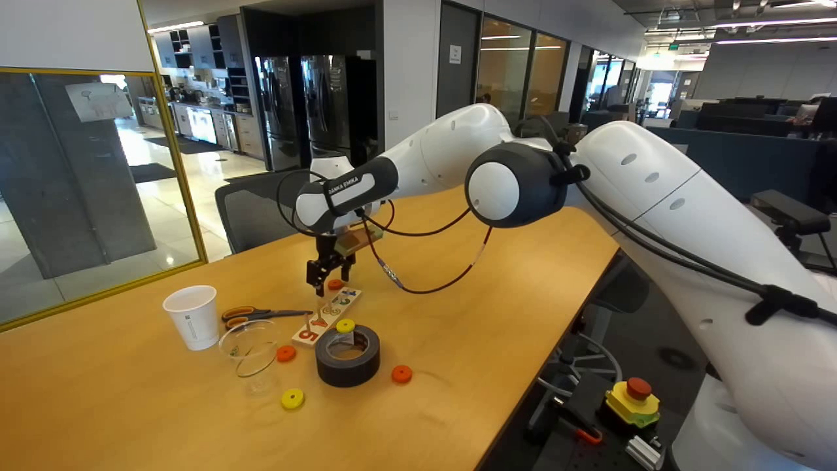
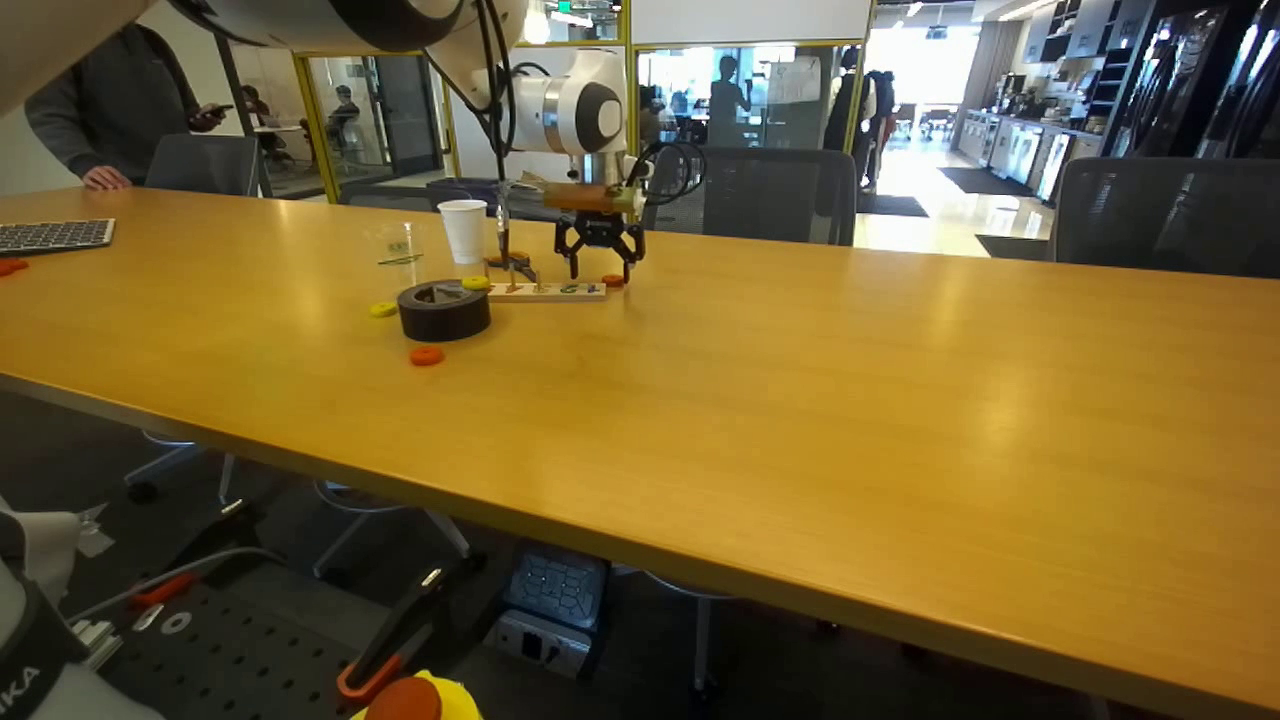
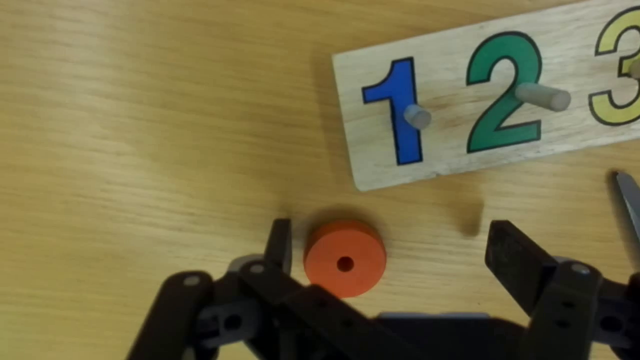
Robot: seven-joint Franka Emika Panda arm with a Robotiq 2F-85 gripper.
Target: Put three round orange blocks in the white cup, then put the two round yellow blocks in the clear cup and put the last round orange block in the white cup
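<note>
The bent arm (image 1: 523,186) hangs its spread tool (image 3: 387,245) over an orange block (image 3: 345,247).

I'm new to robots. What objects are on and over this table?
White cup: one, white, on the table.
Clear cup: one, colourless, near the white cup.
Tape roll: one, dark grey, near the clear cup.
Number board: one, pale wood, by the tape roll.
Round orange blocks: three, orange, by the number board, clear cup and tape roll.
Round yellow blocks: two, yellow, on the tape roll and the table.
Scissors: one pair, orange and dark, beside the number board.
Keyboard: one, dark, at an exterior view's edge.
Orange thing: one, orange, beside the keyboard, cut off.
Robot arm: one, white and dark, above the table.
Gripper: one, black, open, above an orange block.
</note>
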